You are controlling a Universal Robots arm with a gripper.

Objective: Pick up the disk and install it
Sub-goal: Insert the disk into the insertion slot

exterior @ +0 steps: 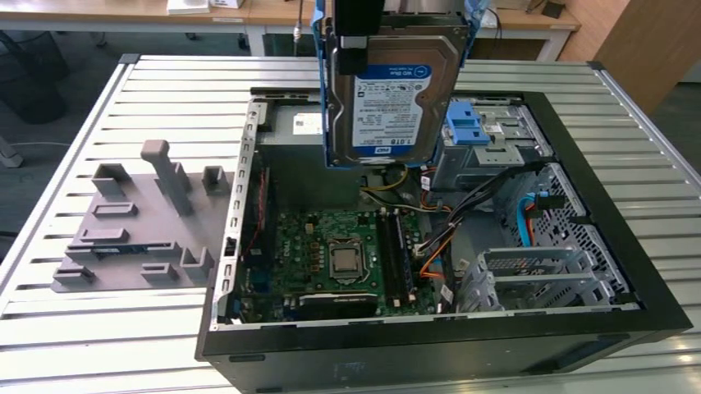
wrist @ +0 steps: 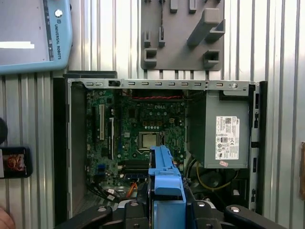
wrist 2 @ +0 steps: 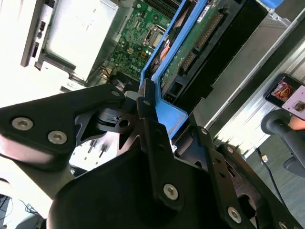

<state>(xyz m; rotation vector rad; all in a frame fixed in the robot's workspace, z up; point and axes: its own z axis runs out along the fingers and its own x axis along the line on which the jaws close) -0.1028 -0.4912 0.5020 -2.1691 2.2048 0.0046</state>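
The disk [exterior: 396, 90], a silver hard drive with a white-and-blue label in a blue plastic carrier, hangs upright above the open computer case [exterior: 646, 308]. My gripper [exterior: 367, 41] is shut on the disk's top end. In the second wrist view the black fingers [wrist 2: 147, 119] clamp the blue carrier [wrist 2: 167, 112], and the drive's green underside [wrist 2: 188, 45] faces sideways. The first wrist view shows the carrier's edge [wrist: 164, 174] over the motherboard [wrist: 143, 121], well above it.
Inside the case sit the grey power-supply box [wrist: 226, 136], a drive cage with blue latches [exterior: 480, 123], a grey metal cage [exterior: 537, 275] and loose cables. A grey fixture plate [exterior: 137, 226] lies on the slatted table at the exterior view's left.
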